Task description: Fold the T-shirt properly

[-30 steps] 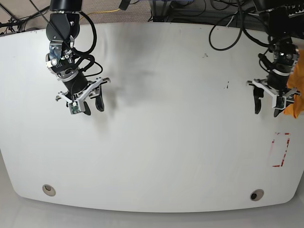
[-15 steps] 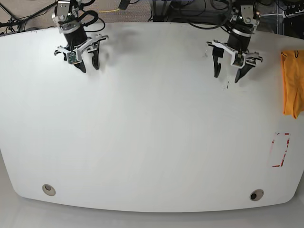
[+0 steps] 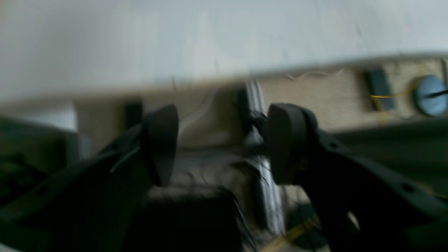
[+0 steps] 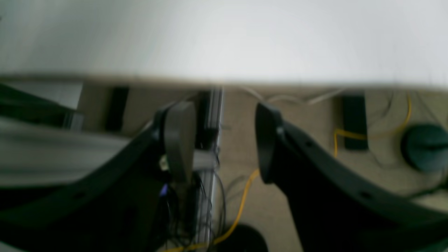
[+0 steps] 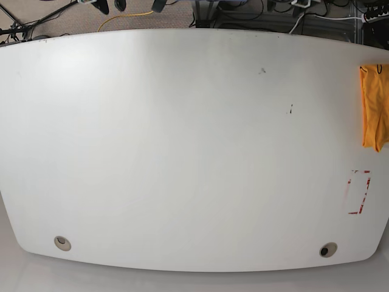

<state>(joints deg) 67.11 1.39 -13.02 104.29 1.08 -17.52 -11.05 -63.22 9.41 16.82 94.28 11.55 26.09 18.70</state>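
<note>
Base view: folded orange-yellow cotton T-shirt [image 5: 373, 106] lies at the white counter [image 5: 182, 152] right edge.
Wrist views: left gripper [image 3: 220, 143] and right gripper [image 4: 224, 140], both spread apart, empty, beyond the counter's edge above floor cables.

White table [image 5: 182, 152] fills the base view, far edge curved, surface scuffed with small dark specks [image 5: 290, 110]. Red-outlined rectangle [image 5: 358, 191] marked near the right edge. Two round holes near the front edge — one at left [image 5: 61, 243], one at right [image 5: 328, 249]. Beyond the far edge: tan carpet [image 4: 315, 119], yellow cable [image 5: 124, 16], dark cables [image 5: 255, 12], aluminium frame post [image 4: 210, 115]. Round dark base [image 4: 425, 147] on the carpet — detail blurred.
</note>
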